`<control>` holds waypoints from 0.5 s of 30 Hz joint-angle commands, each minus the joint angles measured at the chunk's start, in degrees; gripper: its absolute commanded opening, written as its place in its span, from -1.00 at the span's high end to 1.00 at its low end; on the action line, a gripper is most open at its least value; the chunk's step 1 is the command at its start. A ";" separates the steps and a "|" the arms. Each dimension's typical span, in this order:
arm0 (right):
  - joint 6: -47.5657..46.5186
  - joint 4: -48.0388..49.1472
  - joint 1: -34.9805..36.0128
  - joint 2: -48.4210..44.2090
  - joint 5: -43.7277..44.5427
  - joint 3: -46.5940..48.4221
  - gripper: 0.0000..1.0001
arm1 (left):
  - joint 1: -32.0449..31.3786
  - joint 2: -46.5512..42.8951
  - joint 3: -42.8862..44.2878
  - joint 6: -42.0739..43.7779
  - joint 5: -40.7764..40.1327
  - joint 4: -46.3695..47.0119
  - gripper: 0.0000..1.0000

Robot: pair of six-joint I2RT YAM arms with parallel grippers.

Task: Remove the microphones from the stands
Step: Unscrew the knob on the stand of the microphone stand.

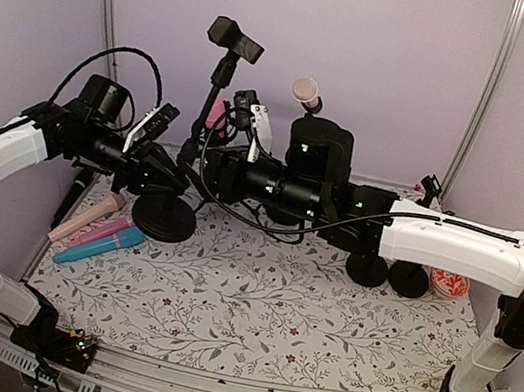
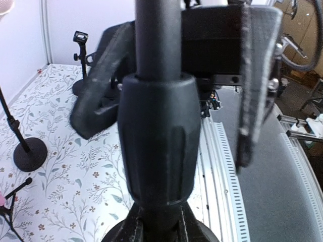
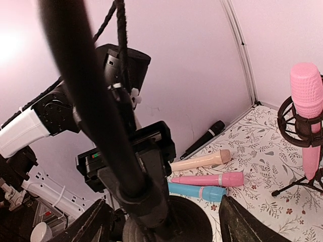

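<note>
A black stand (image 1: 206, 110) rises from a round base (image 1: 164, 217) left of centre; its clip (image 1: 236, 39) at the top looks empty. My left gripper (image 1: 173, 180) is shut on the pole just above the base, below a thick collar (image 2: 157, 136). My right gripper (image 3: 169, 224) stands open around the same pole (image 3: 96, 116), its fingers (image 2: 257, 85) apart from it on both sides. A pink microphone (image 3: 306, 111) sits upright in a ringed mount on a small tripod. Peach (image 1: 86, 216), pink (image 1: 98, 230), blue (image 1: 101, 247) and black (image 1: 69, 198) microphones lie by the left wall.
Another peach microphone head (image 1: 308, 92) stands up behind the right arm. Two small stand bases (image 1: 367, 268) (image 1: 408, 278) and a red-and-white round thing (image 1: 450, 283) sit at the right. A thin stand with a small base (image 2: 28, 154) is near the left wrist. Walls close in left, back and right.
</note>
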 commanded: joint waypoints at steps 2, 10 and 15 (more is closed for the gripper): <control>-1.21 -4.07 1.91 2.33 6.67 5.38 -0.36 | 0.46 -0.49 -0.26 -4.10 -5.83 7.69 1.00; 1.67 -5.97 1.92 5.88 8.77 9.87 -0.13 | 0.55 -0.66 -1.54 -5.76 -8.92 10.45 1.00; 2.35 -6.64 1.97 7.35 8.73 12.14 0.20 | 0.62 -0.83 -1.68 -5.96 -8.93 10.50 1.00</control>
